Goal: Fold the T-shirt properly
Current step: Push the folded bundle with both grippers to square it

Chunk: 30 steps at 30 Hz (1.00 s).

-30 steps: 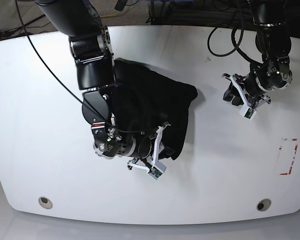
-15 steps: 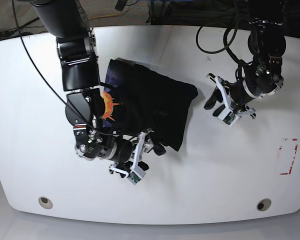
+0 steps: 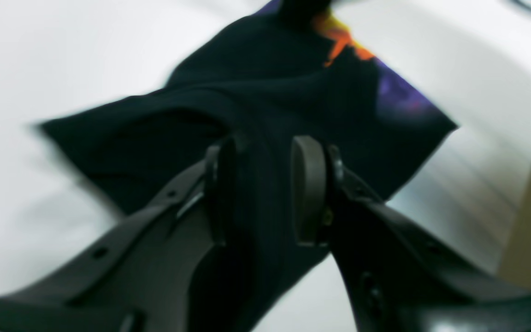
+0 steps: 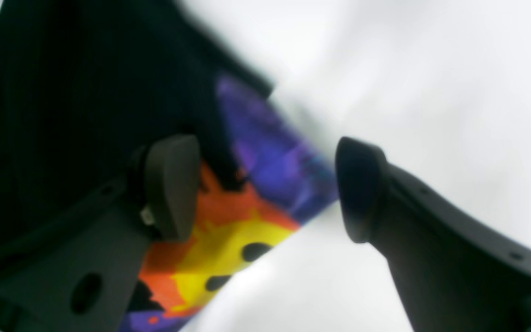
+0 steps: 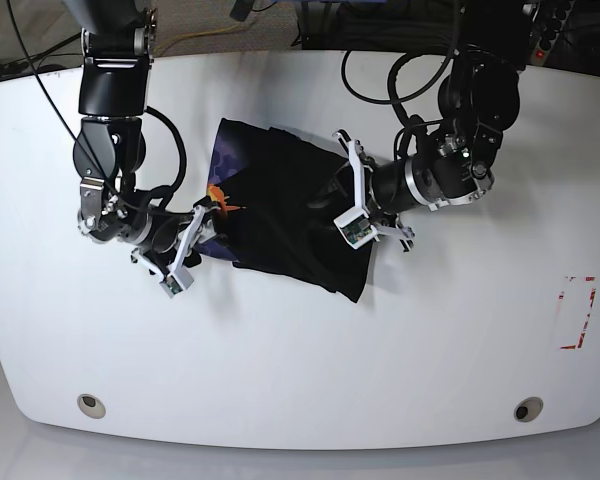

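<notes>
The black T-shirt (image 5: pixel 290 190) lies bunched and partly folded in the middle of the white table (image 5: pixel 460 330), with its yellow-orange-purple print (image 5: pixel 220 197) showing at its left edge. My right gripper (image 5: pixel 212 228) is open at that edge. In the right wrist view its fingers (image 4: pixel 173 184) stand wide apart over the print (image 4: pixel 228 240). My left gripper (image 5: pixel 332 205) reaches over the shirt's right side. Its pads (image 3: pixel 309 189) stand a little apart in the left wrist view, and black cloth (image 3: pixel 265 78) shows in the gap; I cannot tell whether they touch it.
A red-marked rectangle (image 5: pixel 577 312) sits near the table's right edge. Two round holes (image 5: pixel 91 404) (image 5: pixel 526 409) lie near the front edge. Cables (image 5: pixel 420 70) hang over the back of the table.
My right gripper opened, let go of the shirt's front edge and drew back left to the print. My left arm swung in from the right onto the shirt's right side.
</notes>
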### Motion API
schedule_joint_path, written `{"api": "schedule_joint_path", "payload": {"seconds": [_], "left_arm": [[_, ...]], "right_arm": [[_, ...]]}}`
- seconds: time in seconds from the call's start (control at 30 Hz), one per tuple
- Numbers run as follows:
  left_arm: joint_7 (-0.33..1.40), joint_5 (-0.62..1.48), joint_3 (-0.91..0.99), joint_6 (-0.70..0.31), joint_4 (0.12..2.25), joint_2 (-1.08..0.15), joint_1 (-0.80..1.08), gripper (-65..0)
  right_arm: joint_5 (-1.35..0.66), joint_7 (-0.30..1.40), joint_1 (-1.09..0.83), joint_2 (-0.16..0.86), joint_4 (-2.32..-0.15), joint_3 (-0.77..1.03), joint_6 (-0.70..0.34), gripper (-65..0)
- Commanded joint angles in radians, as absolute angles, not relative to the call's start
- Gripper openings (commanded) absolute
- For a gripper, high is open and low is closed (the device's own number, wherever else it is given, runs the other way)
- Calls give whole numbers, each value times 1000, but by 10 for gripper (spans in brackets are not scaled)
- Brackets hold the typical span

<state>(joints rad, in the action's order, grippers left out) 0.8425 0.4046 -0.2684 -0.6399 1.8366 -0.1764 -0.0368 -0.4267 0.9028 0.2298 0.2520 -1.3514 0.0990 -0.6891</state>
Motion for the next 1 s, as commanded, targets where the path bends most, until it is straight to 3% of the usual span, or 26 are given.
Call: {"api": "schedule_joint_path", "payload": {"seconds": [0.0, 0.23, 0.5, 0.87, 0.97], "left_arm": [[829, 412, -265, -639, 1730, -173, -54, -460], [808, 412, -263, -639, 1471, -182, -143, -460], [668, 421, -277, -641, 1274, -302, -255, -460], [684, 487, -177, -682, 1488, -383, -240, -460], [739, 487, -145, -682, 1560, -381, -211, -460]], "right_arm": [[-449, 803, 225, 265, -1322, 97, -698, -206], [-450, 664, 219, 303, -1155, 97, -698, -206], [-458, 661, 186, 338, -1207, 104, -698, -206], [-450, 880, 134, 303, -1601, 189, -698, -209], [-446, 886, 140, 298, -1577, 266, -698, -300]]}}
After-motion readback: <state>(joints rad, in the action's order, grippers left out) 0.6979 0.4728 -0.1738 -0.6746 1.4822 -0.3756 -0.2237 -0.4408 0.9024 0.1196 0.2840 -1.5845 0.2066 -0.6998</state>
